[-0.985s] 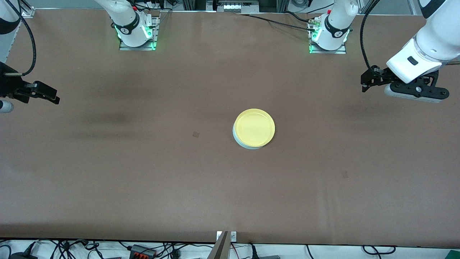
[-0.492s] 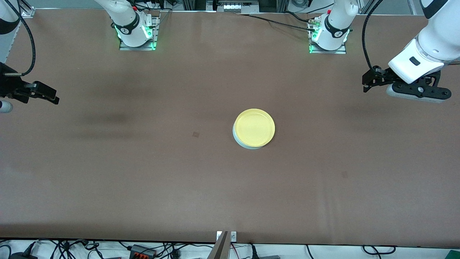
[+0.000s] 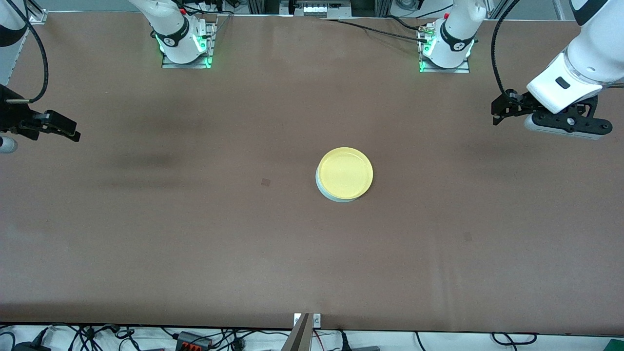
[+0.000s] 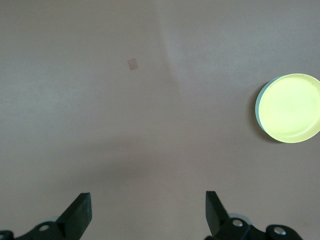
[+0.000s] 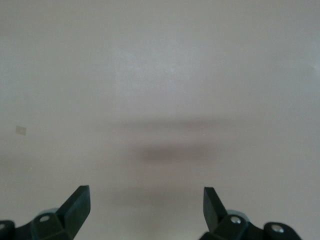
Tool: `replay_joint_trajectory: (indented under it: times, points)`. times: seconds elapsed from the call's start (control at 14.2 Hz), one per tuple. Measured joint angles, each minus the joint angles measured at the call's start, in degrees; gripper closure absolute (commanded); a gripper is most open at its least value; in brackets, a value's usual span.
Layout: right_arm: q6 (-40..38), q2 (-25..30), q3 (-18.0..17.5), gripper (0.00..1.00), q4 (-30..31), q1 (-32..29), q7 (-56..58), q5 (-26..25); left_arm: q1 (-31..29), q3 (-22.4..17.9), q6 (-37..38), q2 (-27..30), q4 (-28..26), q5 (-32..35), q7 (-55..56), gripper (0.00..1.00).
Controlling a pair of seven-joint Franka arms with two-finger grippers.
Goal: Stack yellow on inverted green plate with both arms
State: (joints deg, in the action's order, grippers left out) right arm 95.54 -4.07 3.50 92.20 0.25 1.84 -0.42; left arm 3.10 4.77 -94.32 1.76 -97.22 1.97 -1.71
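Sitting near the middle of the brown counter [image 3: 195, 234]: yellow [image 3: 345, 173], a round, shallow, plain bright plate with a low raised rim, hollow side up. Resting on the green plate [image 3: 325, 192], of which only a thin pale crescent shows along the edge nearer the front camera and toward the right arm's end. Same pairing in the left wrist view, yellow [image 4: 291, 108] covering nearly all of the green plate [image 4: 258, 107], a sliver of pale rim peeking out on one side. Slightly off-centre on the plate beneath, not perfectly concentric. Lying flat, level with the counter; round, so no long axis and no pointing direction to name.

Left claw [image 3: 504, 109] hanging over bare counter at the left arm's end, well apart from the stack; spread wide, two black fingertips [image 4: 80, 212] far apart, nothing between them, touching nothing. Right claw [image 3: 66, 130] hanging over bare counter at the right arm's end, likewise well apart from the plates; spread wide too, fingertips [image 5: 78, 202] far apart, holding nothing. A small darker square patch [image 3: 265, 182] on the counter beside the stack, toward the right arm's end.
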Motion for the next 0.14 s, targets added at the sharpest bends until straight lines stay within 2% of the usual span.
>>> replay_joint_trajectory:
  times: [0.14]
  points:
    - [0.00, 0.00, 0.00, 0.00, 0.01, 0.00, 0.00, 0.00, 0.00, 0.00, 0.00, 0.00, 0.00, 0.00, 0.02, 0.00]
